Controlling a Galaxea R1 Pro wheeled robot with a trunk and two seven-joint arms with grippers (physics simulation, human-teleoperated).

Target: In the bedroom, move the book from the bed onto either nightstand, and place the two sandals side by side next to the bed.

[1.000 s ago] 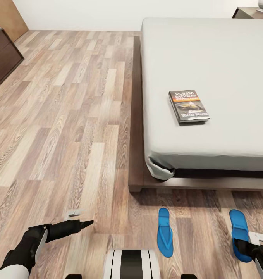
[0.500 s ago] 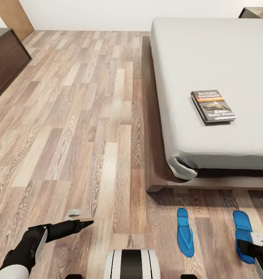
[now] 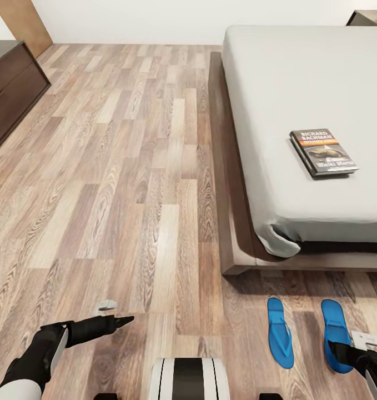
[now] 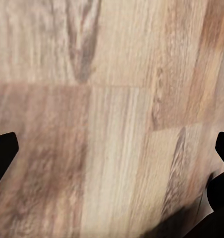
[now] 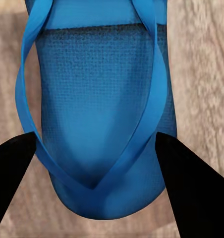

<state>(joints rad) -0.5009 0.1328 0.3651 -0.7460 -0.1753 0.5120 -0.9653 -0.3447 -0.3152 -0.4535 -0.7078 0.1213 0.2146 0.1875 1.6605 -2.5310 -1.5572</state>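
Observation:
The book (image 3: pixel 323 153) lies flat on the light-grey bed (image 3: pixel 299 78), near its foot end. Two blue sandals lie on the wood floor beyond the bed's foot: the left sandal (image 3: pixel 280 332) and the right sandal (image 3: pixel 333 328), roughly parallel and a short gap apart. My right gripper (image 3: pixel 349 353) is at the right sandal's near end; in the right wrist view its black fingers (image 5: pixel 15 168) are at both sides of that sandal's strap. My left gripper (image 3: pixel 119 312) hangs open over bare floor, with nothing between its fingers (image 4: pixel 3 153).
A long dark wooden cabinet (image 3: pixel 10 83) stands along the left edge, with a brown wall panel (image 3: pixel 24 22) behind it. A dark nightstand corner (image 3: pixel 371 16) shows past the bed's head. The bed's dark frame (image 3: pixel 232 222) sticks out low. Wide plank floor (image 3: pixel 127 166) lies left of the bed.
The whole view has swung, so bed, book and left sandal sit further right in it. The right sandal stayed with my right gripper and now lies much closer to the left sandal.

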